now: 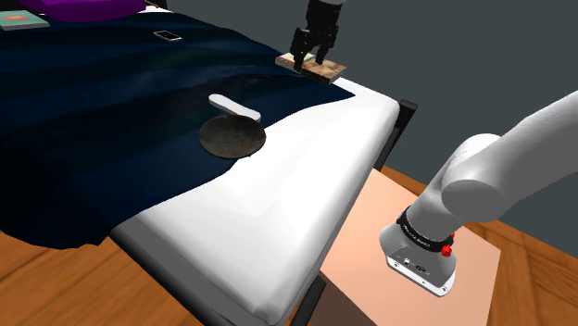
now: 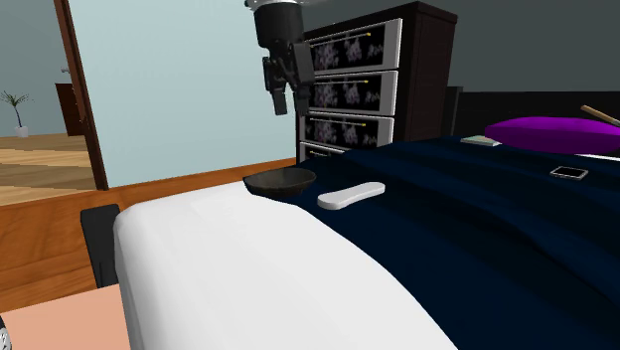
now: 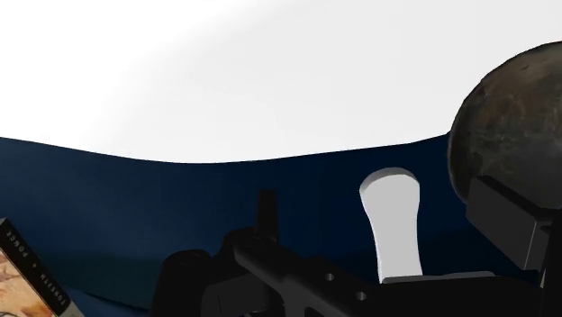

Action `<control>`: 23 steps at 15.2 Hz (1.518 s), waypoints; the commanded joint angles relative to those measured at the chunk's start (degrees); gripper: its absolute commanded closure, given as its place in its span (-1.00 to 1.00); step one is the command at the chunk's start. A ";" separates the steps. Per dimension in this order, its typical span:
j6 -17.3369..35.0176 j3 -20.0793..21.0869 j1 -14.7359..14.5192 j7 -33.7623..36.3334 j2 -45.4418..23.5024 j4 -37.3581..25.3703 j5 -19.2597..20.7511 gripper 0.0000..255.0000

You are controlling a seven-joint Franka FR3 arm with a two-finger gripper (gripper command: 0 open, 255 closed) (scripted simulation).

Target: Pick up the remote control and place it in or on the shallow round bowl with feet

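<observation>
Now | I read jaws spread, empty, top centre of shoulder view | white remote (image 1: 234, 106) mid-frame on blue blanket (image 1: 93, 120) over bed (image 1: 306, 176), just beside dark bowl (image 1: 232, 138), well apart from jaws

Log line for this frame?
remote: on blue blanket beside bowl | bowl: empty | claw: aloft, away from both | placed: no

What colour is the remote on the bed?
The remote is plain white, clearest in the shoulder view.
</observation>
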State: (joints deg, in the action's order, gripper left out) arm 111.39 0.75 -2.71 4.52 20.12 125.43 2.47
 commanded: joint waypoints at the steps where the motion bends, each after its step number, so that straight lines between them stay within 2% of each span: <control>1: 1.68 0.45 -0.43 0.03 -4.54 -2.23 -0.16 -1.00; 11: 5.55 1.99 -1.97 -0.87 -26.94 -17.64 -0.06 -1.00; 21: 2.84 3.22 -4.10 -1.78 -50.19 -40.54 0.93 -1.00; 23: 4.13 3.18 -4.09 -1.74 -50.67 -39.73 0.97 -1.00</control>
State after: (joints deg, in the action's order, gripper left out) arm 115.02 3.94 -6.82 2.88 -29.82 85.91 3.41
